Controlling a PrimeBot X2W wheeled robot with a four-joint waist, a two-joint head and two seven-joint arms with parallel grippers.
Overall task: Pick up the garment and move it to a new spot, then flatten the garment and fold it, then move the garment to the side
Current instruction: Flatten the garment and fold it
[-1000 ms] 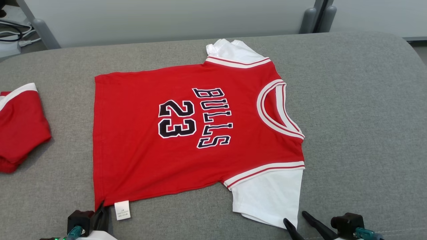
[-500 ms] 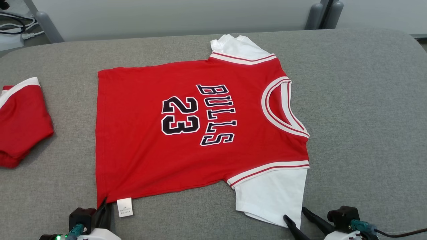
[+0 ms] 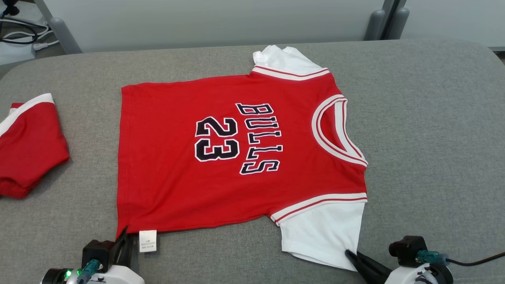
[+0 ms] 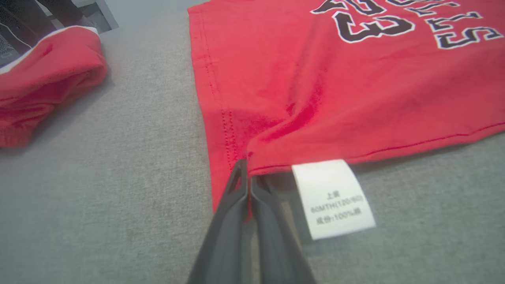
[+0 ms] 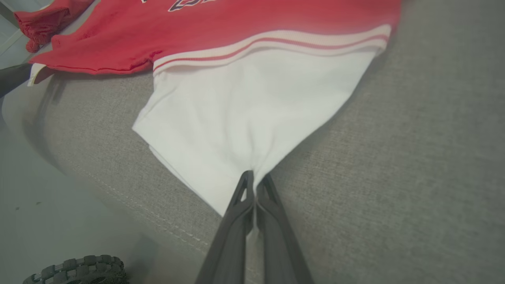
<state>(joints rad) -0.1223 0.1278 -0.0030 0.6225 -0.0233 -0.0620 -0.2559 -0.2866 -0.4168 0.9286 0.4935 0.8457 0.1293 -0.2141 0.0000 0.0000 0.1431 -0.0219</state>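
Note:
The garment, a red jersey with white sleeves and black "BULLS 23" lettering, lies spread flat on the grey cushion, neck to the right. My left gripper is shut on its near left hem corner, beside the white care label. At the lower right my right gripper is shut on the edge of the near white sleeve, which puckers at the fingertips. The far sleeve is bunched at the back edge.
A second red garment, folded, lies at the cushion's left edge. Behind the cushion are grey frame legs and cables on the floor. Bare cushion stretches to the jersey's right. A wheel shows below the cushion's near edge.
My right gripper has closed on the near sleeve edge; it stood open around it before. The left gripper has stayed shut on the hem corner. The head camera has shifted slightly.

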